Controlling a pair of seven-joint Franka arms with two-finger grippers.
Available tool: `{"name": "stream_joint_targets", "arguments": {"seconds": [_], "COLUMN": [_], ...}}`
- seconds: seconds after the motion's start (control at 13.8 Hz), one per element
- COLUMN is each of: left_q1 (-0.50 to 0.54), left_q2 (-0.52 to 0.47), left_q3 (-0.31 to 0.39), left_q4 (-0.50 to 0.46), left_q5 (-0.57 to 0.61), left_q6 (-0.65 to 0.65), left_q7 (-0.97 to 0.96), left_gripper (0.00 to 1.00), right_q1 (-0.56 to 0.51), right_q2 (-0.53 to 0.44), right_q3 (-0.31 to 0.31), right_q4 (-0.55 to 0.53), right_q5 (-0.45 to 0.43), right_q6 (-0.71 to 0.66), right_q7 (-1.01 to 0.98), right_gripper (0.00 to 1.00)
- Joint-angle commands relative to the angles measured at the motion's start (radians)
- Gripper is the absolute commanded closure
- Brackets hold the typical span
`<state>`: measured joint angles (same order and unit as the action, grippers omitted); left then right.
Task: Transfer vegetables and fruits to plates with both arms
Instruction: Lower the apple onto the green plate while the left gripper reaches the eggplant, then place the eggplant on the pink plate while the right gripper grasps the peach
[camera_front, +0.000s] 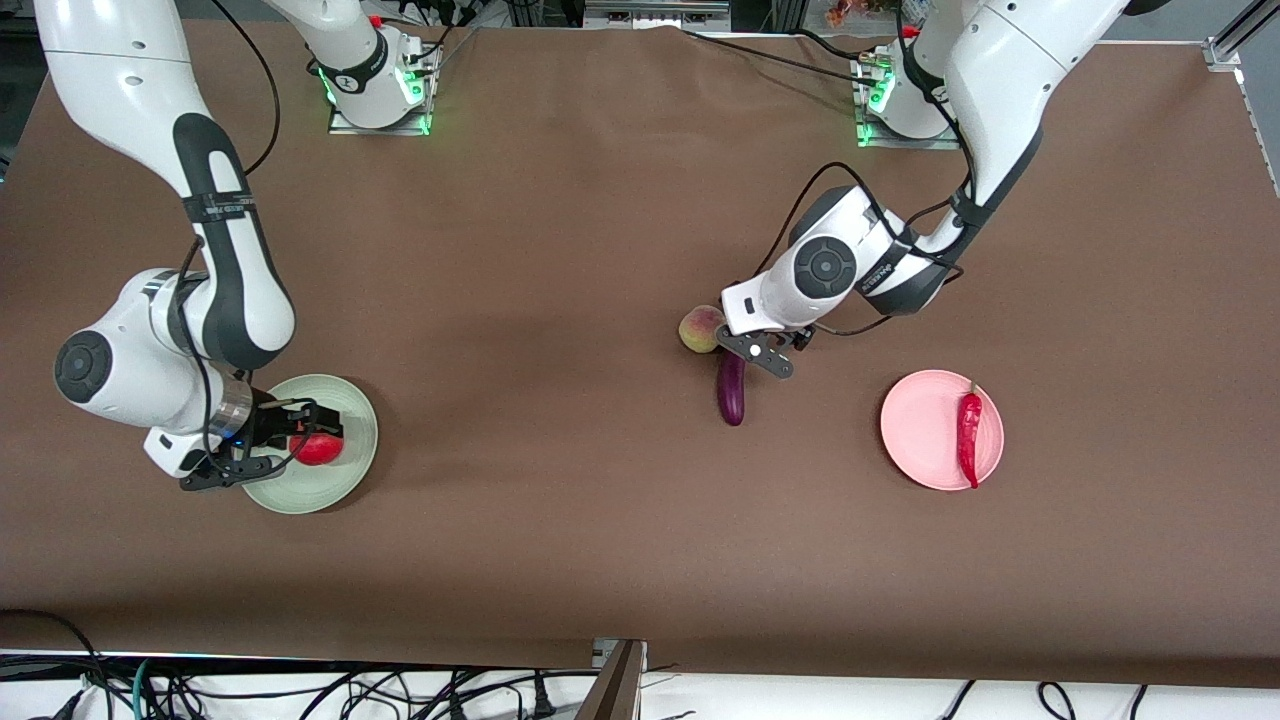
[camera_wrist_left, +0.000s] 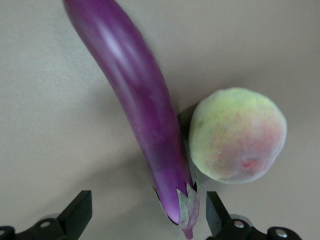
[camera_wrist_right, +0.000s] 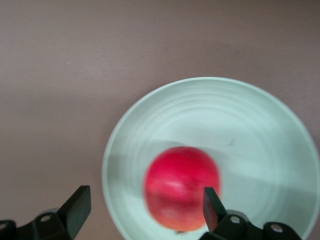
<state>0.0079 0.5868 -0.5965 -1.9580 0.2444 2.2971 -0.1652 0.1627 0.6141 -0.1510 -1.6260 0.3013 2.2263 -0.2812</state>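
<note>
Black left end effector: you see it open, empty, over eggplant stem beside peach on desk. Right end effector: open over pomegranate on mint plate. Chili on pink plate.

left gripper: lowered, fingers apart | right gripper: lowered, fingers apart, holding nothing

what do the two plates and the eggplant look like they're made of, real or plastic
The green plate looks like matte plastic or melamine: even pale colour, faint concentric rings, no shine. The pink plate has the same flat, dull look. The eggplant has a smooth glossy purple skin with soft highlights and a stiff, neatly cut stem cap, which suggests a plastic or foam replica, though the look alone cannot rule out a real one.
</note>
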Motion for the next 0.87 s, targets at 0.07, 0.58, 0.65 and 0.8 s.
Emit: {"name": "stream_joint_targets", "arguments": {"seconds": [0.07, 0.58, 0.65, 0.8], "left_q1": [-0.023, -0.034, -0.031, -0.003], "left_q2": [-0.004, 0.055, 0.044, 0.016], "left_q3": [-0.003, 0.004, 0.004, 0.001], "left_q4": [-0.03, -0.029, -0.027, -0.025], "left_q5": [0.076, 0.17, 0.17, 0.17], "left_q6": [0.016, 0.111, 0.101, 0.043], "left_q7": [0.001, -0.016, -0.014, -0.007], "left_gripper": [0.04, 0.57, 0.82, 1.0], "right_q1": [0.085, 0.377, 0.423, 0.477], "right_q2": [-0.013, 0.015, 0.035, 0.085], "right_q3": [0.001, 0.002, 0.001, 0.001], "right_q4": [0.092, 0.11, 0.118, 0.165], "right_q5": [0.016, 0.019, 0.018, 0.016], "right_q6": [-0.137, -0.078, -0.035, 0.018], "right_q7": [0.294, 0.961, 1.046, 1.17], "right_gripper": [0.01, 0.01, 0.01, 0.01]}}
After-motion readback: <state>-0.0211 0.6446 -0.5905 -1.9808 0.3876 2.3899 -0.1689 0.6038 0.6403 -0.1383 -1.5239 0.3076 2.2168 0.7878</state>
